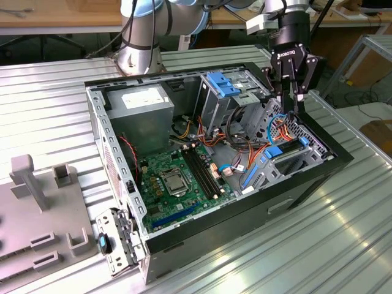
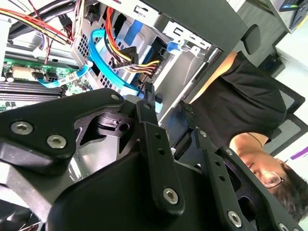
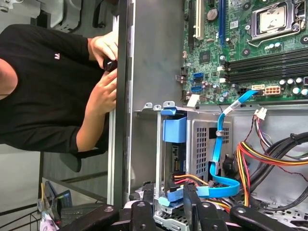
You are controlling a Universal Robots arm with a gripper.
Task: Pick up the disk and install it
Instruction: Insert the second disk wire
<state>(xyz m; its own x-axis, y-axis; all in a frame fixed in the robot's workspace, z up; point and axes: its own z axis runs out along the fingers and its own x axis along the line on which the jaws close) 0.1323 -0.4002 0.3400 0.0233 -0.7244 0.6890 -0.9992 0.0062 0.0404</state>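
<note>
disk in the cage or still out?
In. The disk sits in the drive cage inside the open case, cables attached; the gripper hangs just above it.

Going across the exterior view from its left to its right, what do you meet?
Grey fixture plate → detached side bracket with a blue latch → power supply → processor socket → blue-topped drive cage → gripper over the case's right end.

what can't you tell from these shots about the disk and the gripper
- The disk: in the exterior view it sits in the cage at the case's right end; the cage frame and cables hide whether it is fully seated.
- The gripper: in the exterior view its fingertips are too small against the cables to show any contact.
- In both wrist views the gripper's own fingers block the disk's near end.
</note>
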